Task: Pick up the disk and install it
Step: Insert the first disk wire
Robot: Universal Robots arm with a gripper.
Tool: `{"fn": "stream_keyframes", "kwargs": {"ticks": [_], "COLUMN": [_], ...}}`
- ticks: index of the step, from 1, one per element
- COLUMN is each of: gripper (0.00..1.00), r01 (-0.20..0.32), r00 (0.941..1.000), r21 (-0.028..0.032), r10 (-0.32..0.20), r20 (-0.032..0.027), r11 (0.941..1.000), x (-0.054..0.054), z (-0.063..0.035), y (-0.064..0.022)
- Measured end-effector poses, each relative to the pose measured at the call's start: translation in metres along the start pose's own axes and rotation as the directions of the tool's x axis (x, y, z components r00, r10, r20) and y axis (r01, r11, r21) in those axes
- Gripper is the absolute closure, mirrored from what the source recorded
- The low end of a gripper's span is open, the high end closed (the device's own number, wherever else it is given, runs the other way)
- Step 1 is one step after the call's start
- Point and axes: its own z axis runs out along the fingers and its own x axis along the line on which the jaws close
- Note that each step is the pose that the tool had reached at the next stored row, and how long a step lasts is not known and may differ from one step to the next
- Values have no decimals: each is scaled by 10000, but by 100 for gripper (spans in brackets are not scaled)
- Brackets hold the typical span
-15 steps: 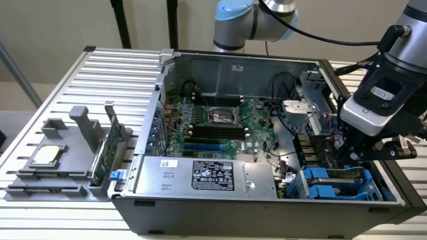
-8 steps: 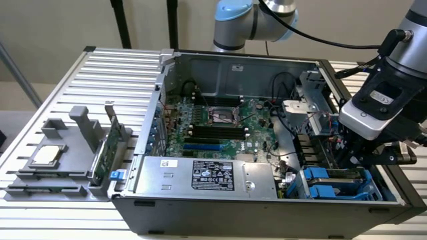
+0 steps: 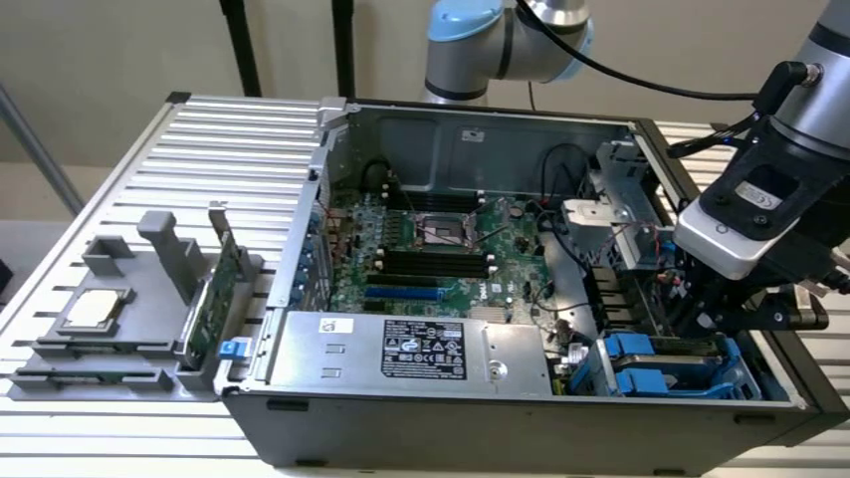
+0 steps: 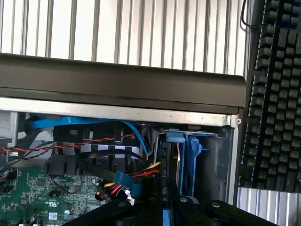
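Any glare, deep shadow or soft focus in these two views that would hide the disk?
Exterior view: even light, mild sheen on the power supply cover; the arm shades the bay around the disk. Wrist view: case rim dark, slatted table bright, disk dim and slightly soft.

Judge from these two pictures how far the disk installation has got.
Done: the blue-framed silver metal disk is off the table and standing on edge in the grey computer case's drive bay corner. In hand: the gripper is down inside that corner, right at the disk. Left: whether the disk is fully seated cannot be told.
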Motion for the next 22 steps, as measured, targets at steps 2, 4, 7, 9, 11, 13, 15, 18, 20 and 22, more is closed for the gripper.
{"fn": "stream_keyframes", "kwargs": {"ticks": [2,4,7,9,11,13,15,18,20,22], "gripper": [84,84,84,84,84,84,84,84,84,84], "r01": [0,0,0,0,-1,2,0,-2,-1,-2], "r00": [10000,10000,10000,10000,10000,10000,10000,10000,10000,10000], "r21": [0,0,0,0,0,0,1,1,1,1], "r10": [0,0,0,0,1,-2,0,2,1,2], "r20": [0,0,0,1,2,-3,1,0,0,0], "r11": [10000,10000,10000,10000,10000,10000,10000,10000,10000,10000], "x": [0,0,0,0,0,1,2,2,2,2], "z": [0,0,0,0,1,17,29,35,35,34], "y": [0,0,0,0,0,11,18,18,18,18]}}
